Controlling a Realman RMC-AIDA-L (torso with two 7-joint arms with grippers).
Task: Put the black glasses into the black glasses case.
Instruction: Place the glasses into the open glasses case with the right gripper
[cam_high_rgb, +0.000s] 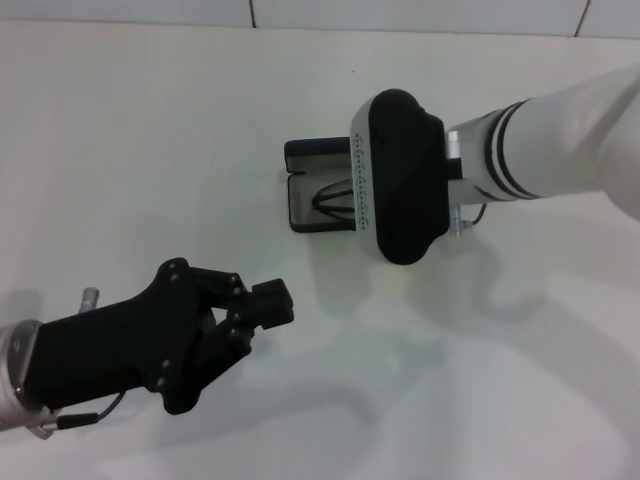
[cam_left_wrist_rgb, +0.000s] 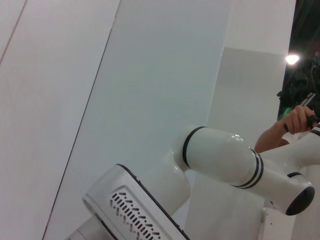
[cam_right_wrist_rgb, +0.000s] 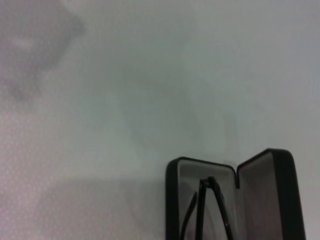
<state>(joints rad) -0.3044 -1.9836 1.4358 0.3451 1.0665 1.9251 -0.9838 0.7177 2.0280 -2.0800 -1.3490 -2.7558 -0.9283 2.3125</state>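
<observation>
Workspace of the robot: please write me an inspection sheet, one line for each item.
Surface: white table, bare where visible.
Job's things: black glasses case lies open, grey lining showing; black glasses rest inside the case, partly hidden under the right arm in the head view.
Clutter: nothing seen.
Grippers: right gripper hovers over the case, fingers not visible; left gripper is raised on the robot's left, away from the case, fingers together and holding nothing.
Cables: thin wire at the left wrist; small cable loop by the right wrist.
Surroundings: white tiled wall; a person's hand in the left wrist view.
</observation>
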